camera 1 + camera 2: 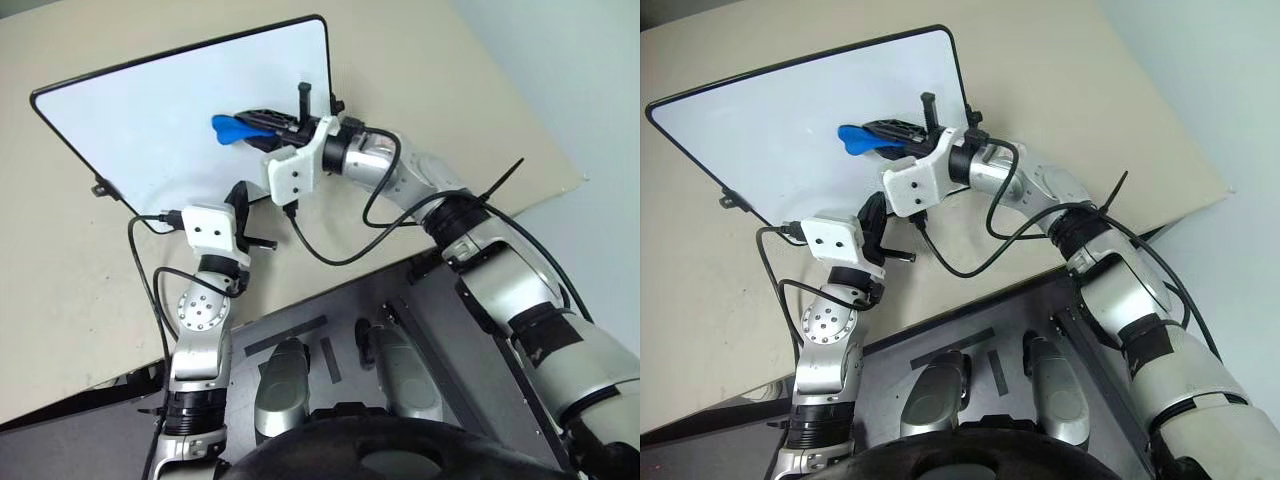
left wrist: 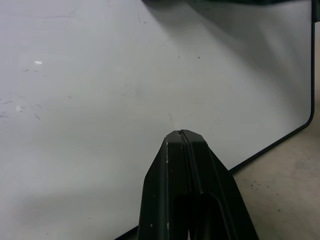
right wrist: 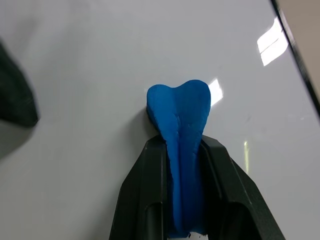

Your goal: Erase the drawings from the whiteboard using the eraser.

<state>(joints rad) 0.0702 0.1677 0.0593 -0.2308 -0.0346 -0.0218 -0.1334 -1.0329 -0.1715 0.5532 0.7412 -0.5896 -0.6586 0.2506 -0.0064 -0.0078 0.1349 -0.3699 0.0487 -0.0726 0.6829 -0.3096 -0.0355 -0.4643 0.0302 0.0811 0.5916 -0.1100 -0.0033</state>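
- The right pincer (image 1: pixel 262 128), two black fingers, is clamped on the small bright blue bone-shaped eraser (image 1: pixel 232 130); it grips the narrow middle, and one rounded blue end juts out past the fingertips; in the right wrist view the blue piece (image 3: pixel 179 120) fills the gap between the two fingers, which press its sides
- This pincer lies level across the board, reaching in from the board's right edge; the free end of the eraser sits in front of the white surface near the middle of its right half; that end looks to be touching the surface, though I cannot tell for sure
- The left pincer (image 2: pixel 182 134), also two black fingers, has its fingers pressed together with only a thin seam between them, and nothing is between them; it is at the bottom edge of the board, tips in front of the white surface just inside the black rim
- The large flat white rectangular whiteboard (image 1: pixel 130 120) with thin black rim and rounded corners stands upright on the beige worktop (image 1: pixel 60 290), towards its far left part, turned at an angle to the worktop's edges; small black clips sit on its rim
- The surface around the eraser is plain white; the left wrist view shows a few faint grey specks and smudges on it
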